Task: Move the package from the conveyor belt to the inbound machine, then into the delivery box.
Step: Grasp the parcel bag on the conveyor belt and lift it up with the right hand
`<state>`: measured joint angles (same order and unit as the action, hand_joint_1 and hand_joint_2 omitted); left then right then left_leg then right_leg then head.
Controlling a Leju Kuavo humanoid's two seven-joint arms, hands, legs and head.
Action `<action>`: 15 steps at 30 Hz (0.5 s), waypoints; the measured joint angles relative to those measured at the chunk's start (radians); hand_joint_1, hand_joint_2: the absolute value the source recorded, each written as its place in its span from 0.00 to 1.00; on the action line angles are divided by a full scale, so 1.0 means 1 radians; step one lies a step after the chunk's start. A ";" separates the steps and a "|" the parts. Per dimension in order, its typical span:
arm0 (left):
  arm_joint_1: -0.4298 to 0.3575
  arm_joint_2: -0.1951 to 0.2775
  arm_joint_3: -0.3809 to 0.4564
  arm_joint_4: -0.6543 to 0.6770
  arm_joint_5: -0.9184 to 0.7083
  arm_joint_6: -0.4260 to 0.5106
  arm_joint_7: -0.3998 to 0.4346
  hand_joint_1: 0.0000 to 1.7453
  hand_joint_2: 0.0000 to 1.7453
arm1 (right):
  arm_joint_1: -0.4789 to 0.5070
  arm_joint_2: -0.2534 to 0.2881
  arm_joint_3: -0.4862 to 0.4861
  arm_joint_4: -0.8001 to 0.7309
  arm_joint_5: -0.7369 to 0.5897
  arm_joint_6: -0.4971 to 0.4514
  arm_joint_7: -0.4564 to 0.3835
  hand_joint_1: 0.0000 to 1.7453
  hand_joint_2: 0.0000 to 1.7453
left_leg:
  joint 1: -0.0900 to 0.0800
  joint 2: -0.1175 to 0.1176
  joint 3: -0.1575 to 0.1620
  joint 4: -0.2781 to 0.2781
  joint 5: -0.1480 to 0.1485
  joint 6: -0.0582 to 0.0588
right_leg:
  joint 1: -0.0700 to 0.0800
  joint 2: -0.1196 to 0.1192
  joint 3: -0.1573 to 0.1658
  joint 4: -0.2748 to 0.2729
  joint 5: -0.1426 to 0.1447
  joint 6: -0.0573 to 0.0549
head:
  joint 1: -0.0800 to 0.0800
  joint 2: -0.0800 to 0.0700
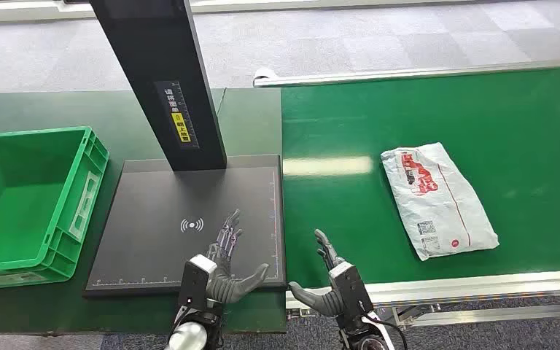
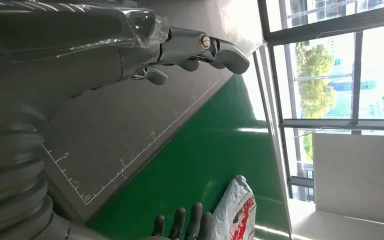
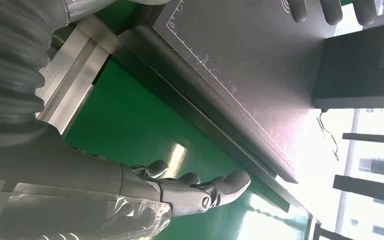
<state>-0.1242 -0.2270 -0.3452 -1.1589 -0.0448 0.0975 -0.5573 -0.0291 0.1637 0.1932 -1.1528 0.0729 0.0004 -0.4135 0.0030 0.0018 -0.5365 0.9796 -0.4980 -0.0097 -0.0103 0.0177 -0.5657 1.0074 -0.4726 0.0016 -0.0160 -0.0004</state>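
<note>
Now | package (image 1: 437, 198) lies on the belt (image 1: 525, 117), ahead-right of your right robot hand (image 1: 333, 281), long axis slanting away | right nearer than left robot hand (image 1: 222, 266) | both spread, empty

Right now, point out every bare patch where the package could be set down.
Free: the dark scanner platform between its black post and the left hand; the whole floor of the green plastic crate; the green belt between platform edge and the white printed package. Crowded: the platform's near edge, where both hands, the right hand included, hover.
</note>
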 joint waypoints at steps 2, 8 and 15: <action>0.000 0.000 0.000 0.000 0.001 0.000 0.000 0.00 1.00 | 0.000 0.000 0.000 0.000 0.000 0.000 0.000 0.00 1.00 | 0.000 0.000 0.000 0.000 0.000 0.000 | 0.000 0.000 0.000 0.000 0.000 0.000 | 0.000 0.000; 0.000 0.000 0.000 0.000 0.002 -0.001 0.000 0.00 1.00 | 0.000 0.000 -0.003 0.000 0.000 0.000 0.001 0.00 1.00 | 0.000 0.000 0.000 0.000 0.000 0.000 | 0.000 0.000 0.000 0.000 0.000 0.000 | 0.000 0.000; 0.000 0.000 0.000 0.000 0.002 -0.001 0.000 0.00 1.00 | 0.000 0.000 -0.006 0.000 0.000 0.000 0.001 0.00 1.00 | 0.000 0.000 0.000 0.000 0.000 0.000 | 0.000 0.000 0.000 0.000 0.000 0.000 | 0.000 0.000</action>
<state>-0.1243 -0.2272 -0.3452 -1.1589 -0.0423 0.0965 -0.5573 -0.0291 0.1637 0.1872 -1.1528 0.0726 0.0004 -0.4128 0.0030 0.0019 -0.5365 0.9796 -0.4980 -0.0097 -0.0103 0.0177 -0.5657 1.0074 -0.4725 0.0016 -0.0160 -0.0004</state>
